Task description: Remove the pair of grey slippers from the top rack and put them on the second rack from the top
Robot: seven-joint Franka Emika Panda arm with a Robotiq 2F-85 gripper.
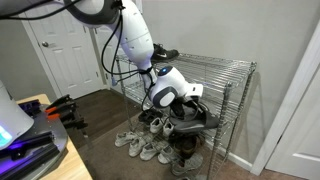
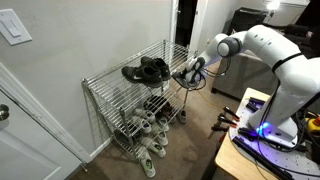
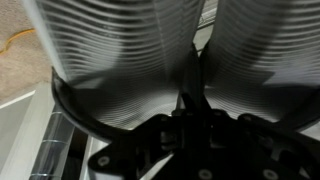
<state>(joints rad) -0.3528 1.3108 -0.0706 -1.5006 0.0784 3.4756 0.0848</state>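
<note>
My gripper [image 1: 178,100] is shut on the pair of grey slippers [image 1: 197,118] and holds them at the open end of the chrome shelving unit, about level with the second rack from the top [image 2: 118,108]. In the wrist view the two ribbed grey slippers [image 3: 120,60] fill the frame, pressed side by side, with my fingers [image 3: 190,95] clamped where they meet. In an exterior view my gripper [image 2: 194,70] holds the dark slippers [image 2: 186,77] just below the top rack [image 2: 108,80]. I cannot tell whether the slippers touch the wire.
A pair of black lace-up shoes [image 2: 147,70] sits on the top rack. Several white sneakers [image 1: 140,145] and dark shoes lie on the lowest tier and the floor. A white door [image 1: 62,50] stands behind the rack, and a desk with equipment [image 2: 255,130] is nearby.
</note>
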